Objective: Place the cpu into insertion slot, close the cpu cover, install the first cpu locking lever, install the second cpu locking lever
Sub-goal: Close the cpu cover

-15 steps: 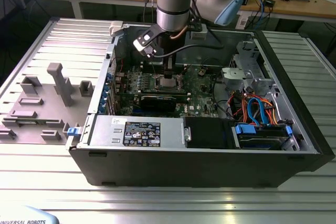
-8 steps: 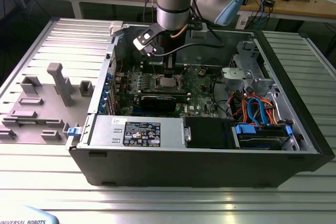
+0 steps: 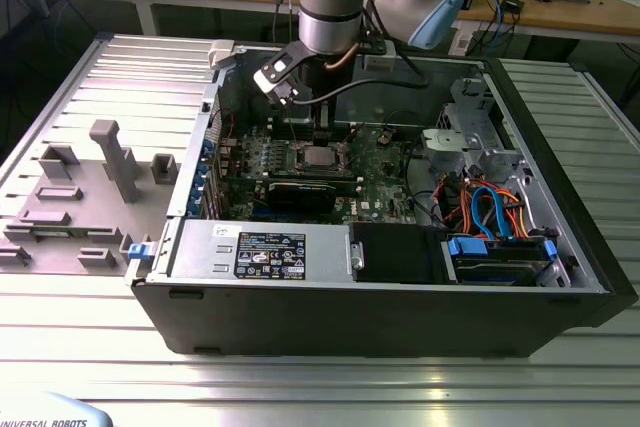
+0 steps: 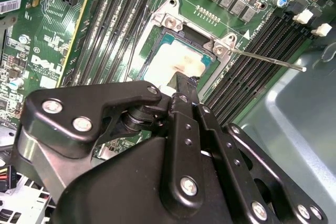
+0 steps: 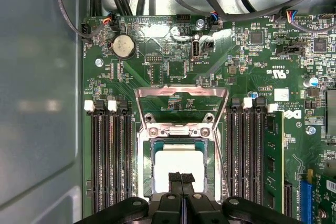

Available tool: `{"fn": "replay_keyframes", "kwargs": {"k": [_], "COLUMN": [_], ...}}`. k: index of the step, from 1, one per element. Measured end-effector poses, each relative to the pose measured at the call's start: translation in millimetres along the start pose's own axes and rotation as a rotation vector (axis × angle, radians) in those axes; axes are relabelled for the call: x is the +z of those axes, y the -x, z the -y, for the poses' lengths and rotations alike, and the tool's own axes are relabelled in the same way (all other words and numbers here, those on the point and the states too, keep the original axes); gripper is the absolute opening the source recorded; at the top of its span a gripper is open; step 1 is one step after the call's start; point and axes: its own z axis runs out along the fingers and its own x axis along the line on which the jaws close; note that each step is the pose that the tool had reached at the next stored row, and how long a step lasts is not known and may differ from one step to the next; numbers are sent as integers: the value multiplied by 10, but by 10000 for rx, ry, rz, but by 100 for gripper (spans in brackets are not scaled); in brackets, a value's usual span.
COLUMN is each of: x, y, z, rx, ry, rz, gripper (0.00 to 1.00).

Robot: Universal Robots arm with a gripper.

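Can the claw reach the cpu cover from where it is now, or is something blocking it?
Probably yes. The cpu cover stands swung open beyond the cpu, and the claw, shut, sits just over that cpu. In the first wrist view, no cable or card lies between them.

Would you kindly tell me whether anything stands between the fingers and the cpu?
Nothing visible does. The gripper, fingers together, is directly at the cpu seated in the insertion slot; the cpu cover is swung back, clear of both.
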Motion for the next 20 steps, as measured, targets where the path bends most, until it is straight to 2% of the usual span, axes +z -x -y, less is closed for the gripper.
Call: {"fn": "replay_keyframes", "kwargs": {"k": [15,20], "x": [-14,-51], "y": [0,-1], "z": [0,-1], "rx": [1,0], "ry": [-1,0], "rz": [1,1], "gripper": [11,11]}}
